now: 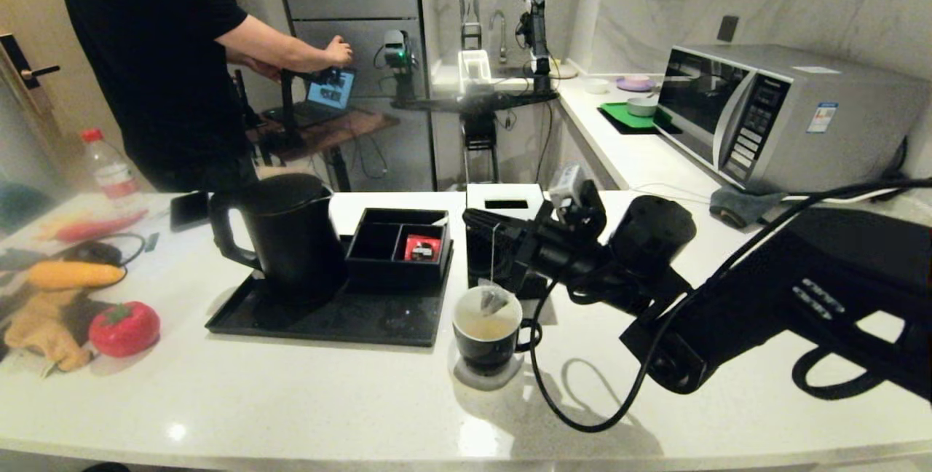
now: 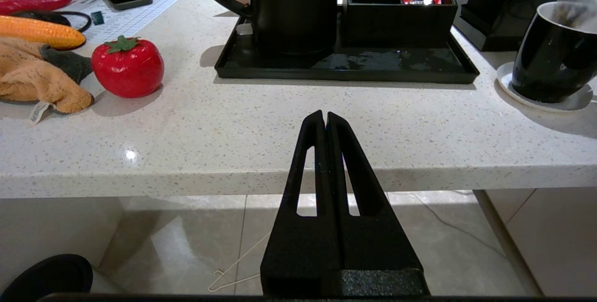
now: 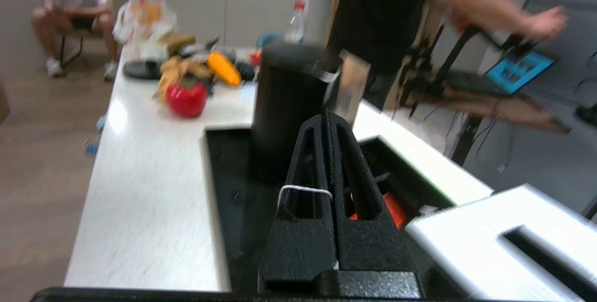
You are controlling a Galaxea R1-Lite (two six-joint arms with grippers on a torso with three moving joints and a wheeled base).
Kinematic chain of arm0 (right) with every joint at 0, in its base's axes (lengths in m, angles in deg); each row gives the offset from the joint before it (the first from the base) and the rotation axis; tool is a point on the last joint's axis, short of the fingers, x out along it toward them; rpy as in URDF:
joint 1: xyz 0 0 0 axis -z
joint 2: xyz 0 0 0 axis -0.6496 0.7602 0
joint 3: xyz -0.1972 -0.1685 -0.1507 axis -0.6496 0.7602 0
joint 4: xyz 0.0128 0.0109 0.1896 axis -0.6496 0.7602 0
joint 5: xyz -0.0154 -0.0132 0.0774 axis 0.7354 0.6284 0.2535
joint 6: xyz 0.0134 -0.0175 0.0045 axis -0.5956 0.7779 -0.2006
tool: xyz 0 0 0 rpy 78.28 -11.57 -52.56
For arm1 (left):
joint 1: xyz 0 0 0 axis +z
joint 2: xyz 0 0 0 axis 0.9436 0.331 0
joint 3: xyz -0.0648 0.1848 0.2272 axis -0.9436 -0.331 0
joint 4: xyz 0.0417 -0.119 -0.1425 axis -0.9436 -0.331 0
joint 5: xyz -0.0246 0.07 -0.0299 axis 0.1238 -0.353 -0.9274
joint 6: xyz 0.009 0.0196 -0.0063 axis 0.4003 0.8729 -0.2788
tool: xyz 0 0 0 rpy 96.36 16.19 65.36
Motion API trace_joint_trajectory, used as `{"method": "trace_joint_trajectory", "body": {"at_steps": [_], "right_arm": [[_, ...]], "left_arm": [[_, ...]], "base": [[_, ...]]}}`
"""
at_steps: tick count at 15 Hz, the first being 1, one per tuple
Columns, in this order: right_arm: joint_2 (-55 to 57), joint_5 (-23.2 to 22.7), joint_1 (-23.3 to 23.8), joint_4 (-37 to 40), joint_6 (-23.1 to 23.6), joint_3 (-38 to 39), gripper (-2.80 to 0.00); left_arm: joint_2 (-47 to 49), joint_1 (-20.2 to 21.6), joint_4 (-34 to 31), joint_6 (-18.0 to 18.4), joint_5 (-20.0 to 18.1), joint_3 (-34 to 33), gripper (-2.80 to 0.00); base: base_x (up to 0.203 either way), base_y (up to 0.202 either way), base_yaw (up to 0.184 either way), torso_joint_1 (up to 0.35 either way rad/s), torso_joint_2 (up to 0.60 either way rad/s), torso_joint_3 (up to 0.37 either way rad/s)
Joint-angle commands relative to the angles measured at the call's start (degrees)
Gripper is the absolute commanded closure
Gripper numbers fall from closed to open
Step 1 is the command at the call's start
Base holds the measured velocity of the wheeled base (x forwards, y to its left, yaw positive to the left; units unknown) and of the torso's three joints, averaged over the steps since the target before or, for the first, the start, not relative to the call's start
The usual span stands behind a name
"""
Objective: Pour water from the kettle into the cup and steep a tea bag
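Note:
The black cup stands on a white coaster and holds pale yellowish water. The tea bag hangs at the cup's mouth, just above or touching the liquid. Its string runs straight up to my right gripper, which is shut on it above the cup. In the right wrist view the white string loops over one finger of that gripper. The tall black kettle stands upright on the black tray, left of the cup. My left gripper is shut and empty, low before the counter's front edge.
A black compartment box with a red packet sits on the tray. Behind the cup is a black box with a white slotted top. A toy tomato, corn and cloth lie far left. A microwave is back right.

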Motion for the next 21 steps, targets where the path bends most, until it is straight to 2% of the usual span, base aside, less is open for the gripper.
{"method": "trace_joint_trajectory", "body": {"at_steps": [1,10,21], "right_arm": [[1.2,-0.3,-1.1,-2.8,0.4,1.9,0.00],[6.7,-0.1,-3.0,-2.8,0.5,1.7,0.00],[-1.7,0.1,-2.6,-2.5,-0.1,-1.2,0.00]], "left_arm": [[-0.1,-0.1,0.0,0.0,0.0,0.0,0.00],[-0.1,-0.1,0.0,0.0,0.0,0.0,0.00],[-0.1,0.0,0.0,0.0,0.0,0.0,0.00]], "base": [[0.000,0.000,0.000,0.000,0.00,0.000],[0.000,0.000,0.000,0.000,0.00,0.000],[0.000,0.000,0.000,0.000,0.00,0.000]]}}
